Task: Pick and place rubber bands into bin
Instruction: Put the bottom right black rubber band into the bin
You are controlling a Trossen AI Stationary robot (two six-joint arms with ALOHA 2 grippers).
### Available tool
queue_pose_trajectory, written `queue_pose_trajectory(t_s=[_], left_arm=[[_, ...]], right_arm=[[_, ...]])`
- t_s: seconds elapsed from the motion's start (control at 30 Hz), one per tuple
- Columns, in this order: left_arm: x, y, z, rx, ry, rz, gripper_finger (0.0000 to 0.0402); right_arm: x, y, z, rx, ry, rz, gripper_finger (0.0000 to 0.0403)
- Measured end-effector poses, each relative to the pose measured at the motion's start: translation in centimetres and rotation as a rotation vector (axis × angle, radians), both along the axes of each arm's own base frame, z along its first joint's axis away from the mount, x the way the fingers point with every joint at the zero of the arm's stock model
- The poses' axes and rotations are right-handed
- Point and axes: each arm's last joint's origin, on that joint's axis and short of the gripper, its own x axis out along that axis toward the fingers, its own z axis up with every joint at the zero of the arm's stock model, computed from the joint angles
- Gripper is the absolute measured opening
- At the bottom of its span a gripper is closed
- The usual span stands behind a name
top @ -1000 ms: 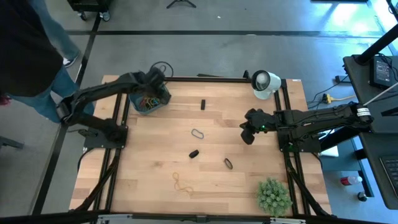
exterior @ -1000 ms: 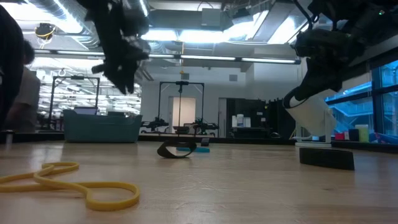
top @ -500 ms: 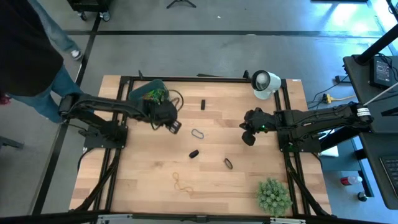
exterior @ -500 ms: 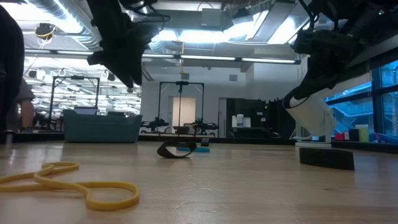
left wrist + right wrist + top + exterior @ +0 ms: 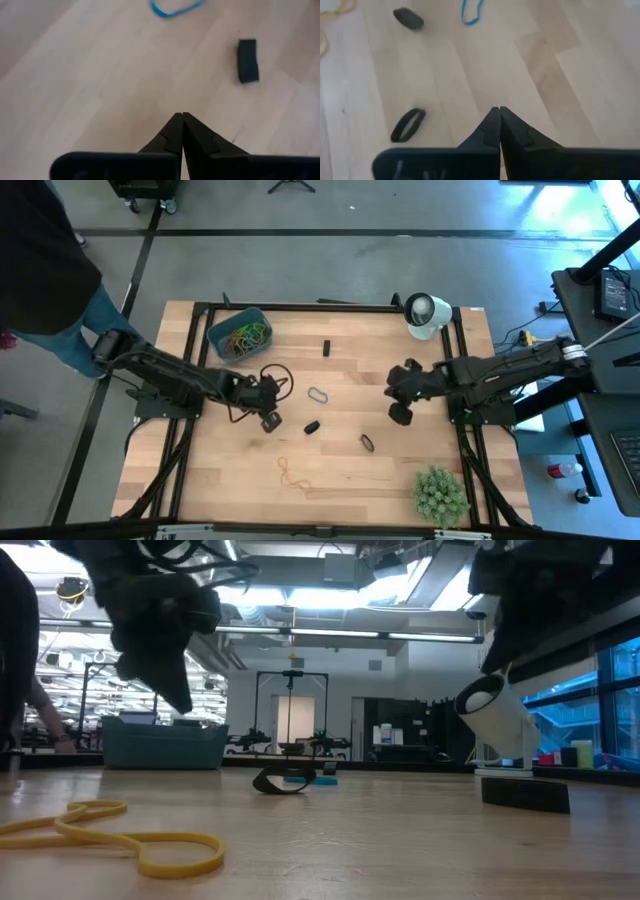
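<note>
Left tool (image 5: pixel 268 420) hangs pinched shut, empty, over bare surface (image 5: pixel 230 470) — it should open, then drop squarely over the black band (image 5: pixel 312 427) just ahead.

Robotics lab, framed wooden table (image 5: pixel 330 480), equipment racks (image 5: pixel 290 710)

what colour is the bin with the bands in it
Teal blue; the bin shows best in the high view.

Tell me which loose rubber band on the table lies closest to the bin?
The light blue band, lying as an open loop at the table's middle. The dark bands and the yellow one lie farther from the bin.
</note>
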Motion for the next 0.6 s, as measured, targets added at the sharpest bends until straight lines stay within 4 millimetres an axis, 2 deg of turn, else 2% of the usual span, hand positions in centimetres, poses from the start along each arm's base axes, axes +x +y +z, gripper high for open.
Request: queue_pose_trajectory(t_s=[0.1,0.23,0.3,0.4,0.6], left_arm=[[-0.6,-0.2,-0.6,0.023,0.015,-0.068,0.0002],[-0.9,-0.2,-0.2,0.072,0.012,-0.18,0.0001],[-1.1,-0.2,0.3,0.086,0.002,-0.233,0.0002],[-1.9,0.0,1.0,0.119,0.007,-0.295,0.0002],[-3.9,0.5,2.3,0.208,-0.054,-0.402,0.0002]], right_arm=[[2.1,1.5,0.8,-0.002,0.092,-0.004,0.0002],[5.6,3.7,0.3,-0.004,0.236,0.014,0.0002],[7.0,4.7,-0.7,-0.002,0.347,0.02,0.0001],[8.8,5.8,-2.3,0.022,0.447,-0.058,0.0005],[10.6,7.4,-5.6,0.167,0.571,-0.204,0.0044]])
